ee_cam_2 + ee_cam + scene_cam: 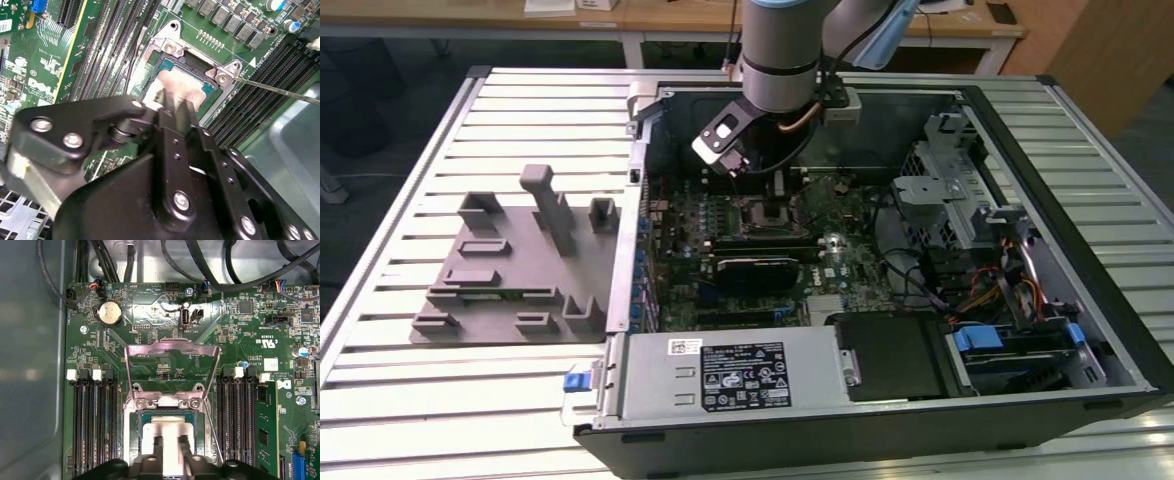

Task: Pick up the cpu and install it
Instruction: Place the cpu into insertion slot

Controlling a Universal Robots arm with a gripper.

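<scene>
The cpu (pixel 169 432), a flat square chip with a pale silver top, lies inside the motherboard socket (pixel 767 215), its green edge showing within the metal frame. In the second wrist view the cpu (pixel 176 86) sits just past the fingertips. The socket's metal load plate (pixel 172 357) stands swung up and its thin lever (pixel 275 91) juts out to the side. My gripper (pixel 171 447) hangs directly over the chip, a little above it in the exterior view (pixel 744 170). Its two thin fingers (pixel 157 447) stand a narrow gap apart with nothing between them.
The work sits inside an open computer case (pixel 1067 130) on a slatted table. Memory slots (pixel 95 425) flank the socket. A power supply (pixel 727 375), a drive cage (pixel 961 200) and loose cables (pixel 947 290) crowd the case. Grey holder blocks (pixel 520 270) stand on the exterior view's left.
</scene>
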